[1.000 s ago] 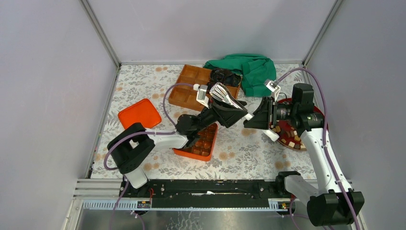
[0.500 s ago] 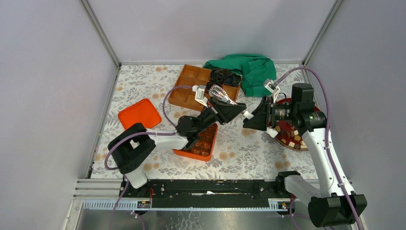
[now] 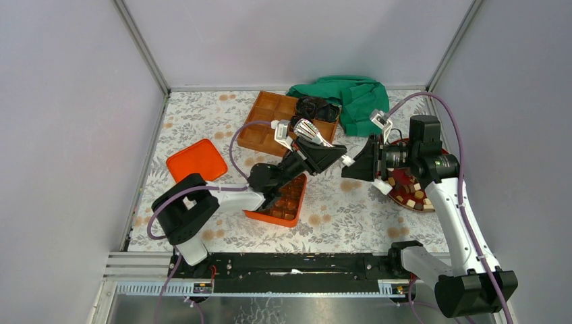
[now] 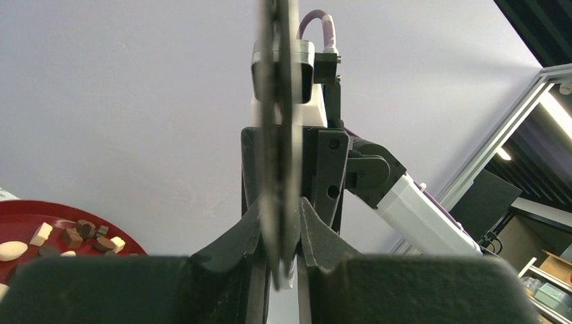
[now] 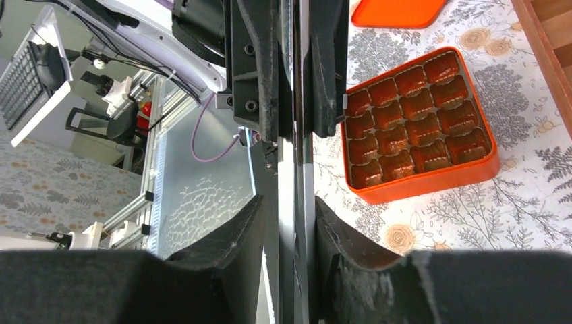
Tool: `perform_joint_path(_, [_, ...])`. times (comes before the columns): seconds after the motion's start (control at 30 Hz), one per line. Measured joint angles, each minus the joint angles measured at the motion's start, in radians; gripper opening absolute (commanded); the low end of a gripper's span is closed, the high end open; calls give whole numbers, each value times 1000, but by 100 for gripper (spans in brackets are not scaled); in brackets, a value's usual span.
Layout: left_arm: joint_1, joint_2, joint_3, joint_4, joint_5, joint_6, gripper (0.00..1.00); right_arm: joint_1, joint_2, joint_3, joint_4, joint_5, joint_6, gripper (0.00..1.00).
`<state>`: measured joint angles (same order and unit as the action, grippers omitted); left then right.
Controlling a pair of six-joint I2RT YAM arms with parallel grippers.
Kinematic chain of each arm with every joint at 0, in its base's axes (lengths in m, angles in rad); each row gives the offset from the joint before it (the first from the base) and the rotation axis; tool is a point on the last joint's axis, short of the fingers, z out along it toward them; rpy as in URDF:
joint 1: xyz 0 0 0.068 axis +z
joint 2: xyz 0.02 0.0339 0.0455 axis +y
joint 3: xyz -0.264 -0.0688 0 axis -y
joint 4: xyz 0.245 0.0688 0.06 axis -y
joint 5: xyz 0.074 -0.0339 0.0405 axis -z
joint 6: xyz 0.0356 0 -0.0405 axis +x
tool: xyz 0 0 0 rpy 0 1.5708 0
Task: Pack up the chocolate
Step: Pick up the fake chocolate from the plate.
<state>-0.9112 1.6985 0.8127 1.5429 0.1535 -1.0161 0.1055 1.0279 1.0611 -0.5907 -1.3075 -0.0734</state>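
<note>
Thin sheet [image 4: 280,135], edge-on: we find left gripper [image 4: 280,223] and right gripper [image 5: 289,209] both clamped on it. Risk: mistimed release tears or drops it.

Grey walls [image 3: 297,40], floral tabletop [image 3: 344,202]

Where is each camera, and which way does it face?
Top: above, behind the bases, looking down on the table; left arm, right arm show.
Left wrist: looks rightward at the right gripper, red plate; own fingers pinch a sheet.
Right wrist: looks leftward at the left gripper, orange tray; own fingers show.
Shared: both wrists see the sheet edge-on.
</note>
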Motion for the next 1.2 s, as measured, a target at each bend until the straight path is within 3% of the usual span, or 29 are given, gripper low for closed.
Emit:
perform_joint_path(0.1, [0, 0, 0, 3, 0, -1, 8, 2, 3, 0, 24, -16, 35, 35])
perform_joint_path(0.23, [0, -1, 0, 10, 0, -5, 12, 3, 19, 0, 43, -21, 60, 17])
perform_joint_path(0.3, [0, -2, 0, 10, 0, -11, 28, 4, 24, 0, 51, -28, 66, 17])
perform_joint_path(0.43, [0, -6, -5, 11, -3, -9, 74, 4, 24, 0, 57, -31, 84, 18])
perform_joint_path(0.53, [2, -26, -40, 10, -18, -7, 92, -1, 23, 0, 63, -46, 104, 22])
perform_joint_path(0.67, [4, -94, -159, 10, -51, 9, 97, -26, 18, 7, 38, -44, 88, 30])
perform_joint_path(0.8, [32, -210, -329, 8, -68, 26, 99, -58, 19, 76, -103, 56, -43, 35])
perform_joint_path(0.97, [185, -463, -489, -92, 1, -8, 99, -77, 31, 215, -287, 235, -207, 36])
perform_joint_path(1.1, [336, -735, -457, -433, 96, 12, 99, -85, 50, 262, -379, 357, -284, 38])
perform_joint_path(1.2, [397, -898, -302, -840, 140, 146, 99, -97, 71, 267, -444, 447, -331, 40])
